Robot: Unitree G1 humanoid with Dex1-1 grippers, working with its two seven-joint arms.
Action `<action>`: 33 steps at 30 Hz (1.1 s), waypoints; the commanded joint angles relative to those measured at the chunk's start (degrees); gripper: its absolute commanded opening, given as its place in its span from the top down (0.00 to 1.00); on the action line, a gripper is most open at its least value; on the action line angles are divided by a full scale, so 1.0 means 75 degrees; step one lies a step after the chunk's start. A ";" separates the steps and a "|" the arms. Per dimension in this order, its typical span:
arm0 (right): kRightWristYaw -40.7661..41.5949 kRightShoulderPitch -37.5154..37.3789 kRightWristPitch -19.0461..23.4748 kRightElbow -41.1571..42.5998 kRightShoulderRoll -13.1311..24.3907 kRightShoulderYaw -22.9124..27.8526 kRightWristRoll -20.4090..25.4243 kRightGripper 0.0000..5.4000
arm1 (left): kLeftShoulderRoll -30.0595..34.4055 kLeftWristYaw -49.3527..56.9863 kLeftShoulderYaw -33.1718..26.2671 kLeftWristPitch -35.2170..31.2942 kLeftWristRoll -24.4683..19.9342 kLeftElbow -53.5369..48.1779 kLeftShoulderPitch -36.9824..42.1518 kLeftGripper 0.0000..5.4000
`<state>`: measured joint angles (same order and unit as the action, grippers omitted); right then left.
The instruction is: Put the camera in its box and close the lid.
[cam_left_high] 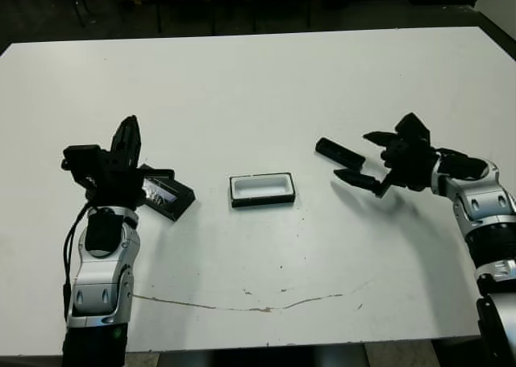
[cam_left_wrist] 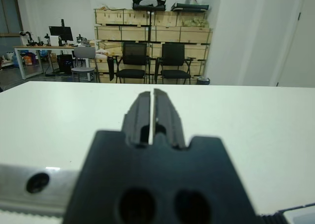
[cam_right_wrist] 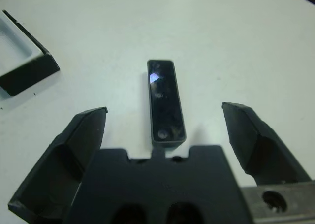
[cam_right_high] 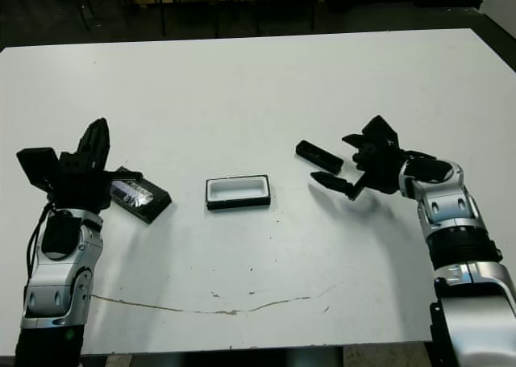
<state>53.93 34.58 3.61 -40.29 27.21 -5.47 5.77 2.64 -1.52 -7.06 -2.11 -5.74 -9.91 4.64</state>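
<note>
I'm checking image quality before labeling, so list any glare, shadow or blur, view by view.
Right wrist view: a bright glint sits on the camera; the open right gripper is soft at the bottom edge.
Left wrist view: the shut left gripper and its body are blurred; the room behind is sharp.
Left eye view: even light, a soft shadow under the right gripper, pale glare on the lid.
</note>
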 commanded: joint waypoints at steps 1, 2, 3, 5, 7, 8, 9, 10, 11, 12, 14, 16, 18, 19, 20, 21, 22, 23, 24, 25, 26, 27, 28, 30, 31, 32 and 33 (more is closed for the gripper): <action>-0.0152 -0.0082 -0.0137 -0.0358 -0.0086 0.0026 -0.0139 0.00 | 0.0074 -0.0001 -0.0028 -0.0072 0.0019 0.0091 -0.0085 1.00; -0.0243 -0.0082 -0.0134 -0.0412 -0.0105 0.0028 -0.0171 0.00 | 0.0070 0.0002 -0.0024 -0.0094 0.0016 0.0078 -0.0090 1.00; -0.0370 -0.0094 -0.0117 -0.0437 -0.0131 0.0020 -0.0216 0.00 | 0.0073 -0.0014 -0.0023 -0.0087 0.0005 0.0082 -0.0093 1.00; -0.0574 -0.0120 -0.0130 -0.0434 -0.0190 -0.0030 -0.0310 0.00 | 0.0075 -0.0025 -0.0015 -0.0069 0.0005 0.0091 -0.0095 1.00; -0.0703 -0.0152 -0.0189 -0.0335 -0.0210 -0.0135 -0.0433 0.00 | 0.0076 -0.0011 -0.0002 -0.0076 0.0029 0.0092 -0.0096 1.00; -0.0661 -0.0144 -0.0270 -0.0309 -0.0212 -0.0197 -0.0475 0.02 | 0.0076 -0.0010 0.0003 -0.0071 0.0038 0.0100 -0.0098 1.00; -0.0585 -0.0121 -0.0323 -0.0320 -0.0218 -0.0233 -0.0482 0.04 | 0.0077 -0.0006 0.0006 -0.0086 0.0045 0.0099 -0.0102 1.00; -0.0500 -0.0087 -0.0362 -0.0331 -0.0213 -0.0277 -0.0497 0.06 | 0.0075 -0.0010 0.0007 -0.0083 0.0040 0.0107 -0.0103 1.00; -0.0422 -0.0064 -0.0390 -0.0305 -0.0203 -0.0325 -0.0509 0.09 | 0.0080 -0.0016 0.0006 -0.0087 0.0038 0.0112 -0.0107 1.00; -0.0372 -0.0046 -0.0387 -0.0286 -0.0195 -0.0356 -0.0511 0.12 | 0.0080 -0.0018 0.0007 -0.0095 0.0035 0.0111 -0.0109 1.00; -0.0277 -0.0001 -0.0351 -0.0236 -0.0186 -0.0434 -0.0533 0.19 | 0.0078 -0.0014 0.0013 -0.0100 0.0041 0.0093 -0.0116 1.00; -0.0214 0.0022 -0.0342 -0.0190 -0.0171 -0.0495 -0.0564 0.26 | 0.0069 0.0002 0.0014 -0.0110 0.0046 0.0075 -0.0122 1.00; -0.0213 0.0021 -0.0359 -0.0130 -0.0148 -0.0537 -0.0627 0.33 | 0.0065 0.0018 0.0014 -0.0088 0.0063 0.0067 -0.0130 1.00; -0.0225 0.0021 -0.0432 -0.0125 -0.0129 -0.0561 -0.0676 0.36 | 0.0072 0.0007 0.0010 -0.0061 0.0061 0.0079 -0.0131 1.00; -0.0187 0.0036 -0.0540 -0.0202 -0.0121 -0.0558 -0.0682 0.40 | 0.0078 -0.0006 -0.0002 -0.0048 0.0046 0.0094 -0.0128 1.00; -0.0125 0.0059 -0.0620 -0.0284 -0.0111 -0.0556 -0.0680 0.43 | 0.0084 -0.0008 -0.0009 -0.0047 0.0044 0.0098 -0.0126 1.00; -0.0049 0.0088 -0.0671 -0.0366 -0.0102 -0.0553 -0.0672 0.46 | 0.0090 -0.0009 -0.0012 -0.0053 0.0045 0.0091 -0.0126 1.00; 0.0024 0.0115 -0.0702 -0.0429 -0.0088 -0.0557 -0.0677 0.50 | 0.0092 -0.0003 -0.0011 -0.0060 0.0053 0.0077 -0.0127 1.00; 0.0117 0.0155 -0.0698 -0.0475 -0.0051 -0.0590 -0.0711 0.53 | 0.0089 0.0005 -0.0012 -0.0066 0.0058 0.0067 -0.0126 1.00; 0.0196 0.0185 -0.0715 -0.0511 -0.0006 -0.0627 -0.0761 0.56 | 0.0082 0.0011 -0.0018 -0.0076 0.0050 0.0063 -0.0122 1.00; 0.0286 0.0210 -0.0726 -0.0550 0.0029 -0.0644 -0.0785 0.60 | 0.0076 0.0018 -0.0022 -0.0082 0.0046 0.0061 -0.0118 1.00; 0.0398 0.0241 -0.0645 -0.0542 0.0074 -0.0676 -0.0814 0.63 | 0.0073 0.0023 -0.0024 -0.0092 0.0042 0.0055 -0.0115 1.00; 0.0529 0.0292 -0.0564 -0.0549 0.0125 -0.0728 -0.0860 0.67 | 0.0071 0.0034 -0.0029 -0.0101 0.0045 0.0062 -0.0101 1.00; 0.0733 0.0346 -0.0562 -0.0548 0.0220 -0.0812 -0.0950 0.73 | 0.0073 0.0047 -0.0031 -0.0107 0.0054 0.0061 -0.0084 1.00; 0.0844 0.0364 -0.0605 -0.0559 0.0258 -0.0843 -0.0980 0.77 | 0.0076 0.0054 -0.0036 -0.0110 0.0057 0.0058 -0.0074 1.00; 0.0925 0.0368 -0.0691 -0.0557 0.0292 -0.0870 -0.1015 0.80 | 0.0087 0.0053 -0.0038 -0.0108 0.0064 0.0055 -0.0071 1.00; 0.0957 0.0375 -0.0675 -0.0543 0.0314 -0.0897 -0.1059 0.83 | 0.0098 0.0047 -0.0042 -0.0097 0.0064 0.0059 -0.0070 1.00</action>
<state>60.16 38.08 -2.09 -43.29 28.62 -11.04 -0.53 2.65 -1.37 -7.05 -2.05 -5.65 -9.92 4.54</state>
